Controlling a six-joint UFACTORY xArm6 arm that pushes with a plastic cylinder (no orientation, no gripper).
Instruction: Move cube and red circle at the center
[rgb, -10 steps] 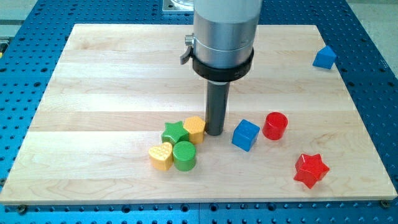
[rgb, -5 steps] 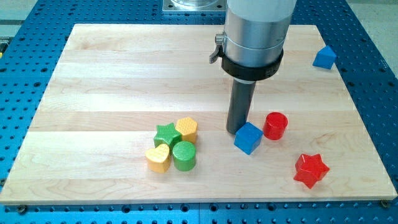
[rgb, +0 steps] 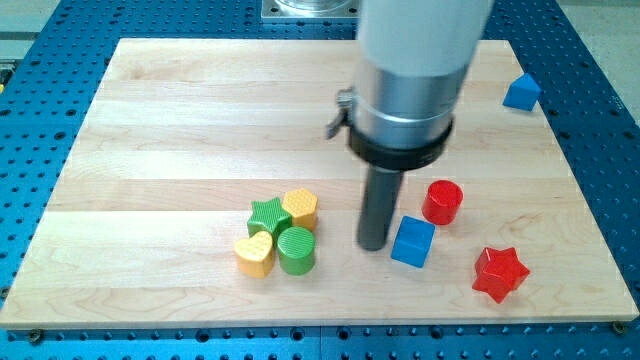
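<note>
My tip (rgb: 373, 246) rests on the wooden board (rgb: 180, 130), right of centre and low in the view. The blue cube (rgb: 413, 242) sits just to its right, close to or touching it. The red circle, a short cylinder (rgb: 442, 202), stands above and to the right of the cube, apart from the tip.
A cluster lies left of the tip: a green star (rgb: 267, 215), a yellow hexagon (rgb: 301, 208), a yellow heart (rgb: 255, 254) and a green cylinder (rgb: 296, 250). A red star (rgb: 499, 274) sits at the lower right. Another blue block (rgb: 522, 92) lies on the board near its top right corner.
My tip swung right from beside the yellow hexagon, then down toward the view's bottom. The blue cube shifted right and down. The left cluster shifted slightly left.
</note>
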